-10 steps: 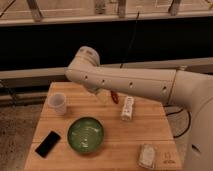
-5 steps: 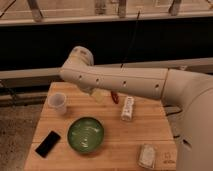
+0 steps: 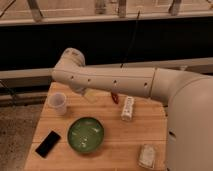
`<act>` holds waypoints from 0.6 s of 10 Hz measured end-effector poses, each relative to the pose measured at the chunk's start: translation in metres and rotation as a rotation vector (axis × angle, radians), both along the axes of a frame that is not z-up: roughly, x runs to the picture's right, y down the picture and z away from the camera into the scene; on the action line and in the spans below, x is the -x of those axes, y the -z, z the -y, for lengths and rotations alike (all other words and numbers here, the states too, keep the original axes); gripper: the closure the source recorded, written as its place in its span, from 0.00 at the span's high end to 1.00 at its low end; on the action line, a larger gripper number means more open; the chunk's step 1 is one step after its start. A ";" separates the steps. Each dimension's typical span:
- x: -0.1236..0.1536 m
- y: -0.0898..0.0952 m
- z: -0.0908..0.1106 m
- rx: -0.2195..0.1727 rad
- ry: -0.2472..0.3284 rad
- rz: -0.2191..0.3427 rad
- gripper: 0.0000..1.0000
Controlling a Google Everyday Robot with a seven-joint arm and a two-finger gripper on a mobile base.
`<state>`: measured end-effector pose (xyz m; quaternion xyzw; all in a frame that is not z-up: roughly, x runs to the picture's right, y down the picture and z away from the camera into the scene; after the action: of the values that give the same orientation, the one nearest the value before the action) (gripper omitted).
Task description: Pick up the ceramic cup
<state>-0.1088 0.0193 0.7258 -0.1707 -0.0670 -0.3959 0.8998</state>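
White ceramic cup (image 3: 58,103) is sitting at the left of the frame, just left of my end effector (image 3: 90,94); I cannot tell how open it is.

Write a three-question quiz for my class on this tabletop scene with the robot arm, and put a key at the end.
1. True or false: the ceramic cup stands inside the green bowl.
2. Which thing lies nearest the front-left corner of the table as the picture shows it? A) the green bowl B) the black phone C) the ceramic cup
3. Where is the gripper relative to the ceramic cup?

Key
1. False: the cup stands on the table by itself, behind and left of the bowl.
2. B
3. To the cup's right in the picture, tucked under the arm and apart from the cup.
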 end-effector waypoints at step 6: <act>0.041 -0.012 -0.006 0.021 0.043 0.065 0.80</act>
<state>-0.1496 0.0256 0.7378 -0.1686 -0.0965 -0.4198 0.8866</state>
